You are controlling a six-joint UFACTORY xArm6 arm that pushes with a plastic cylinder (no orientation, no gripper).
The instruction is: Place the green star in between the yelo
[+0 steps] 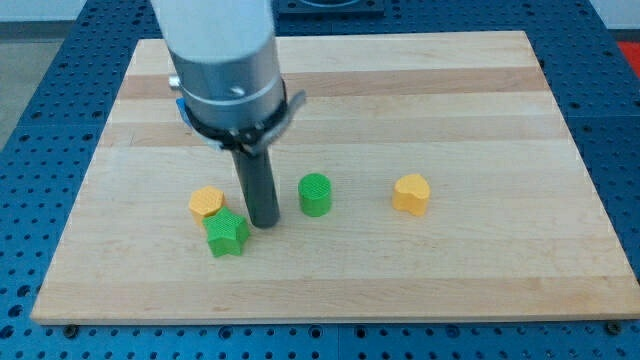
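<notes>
The green star lies on the wooden board at the lower left. A yellow hexagon block sits just up and left of it, almost touching. A yellow heart-shaped block lies toward the view's right. A green cylinder stands between them, right of the rod. My tip rests on the board just right of the green star's upper edge, close to it, and left of the green cylinder.
The arm's grey body hangs over the board's upper left and hides part of it. A bit of something blue shows behind the arm's collar. Blue perforated table surrounds the board.
</notes>
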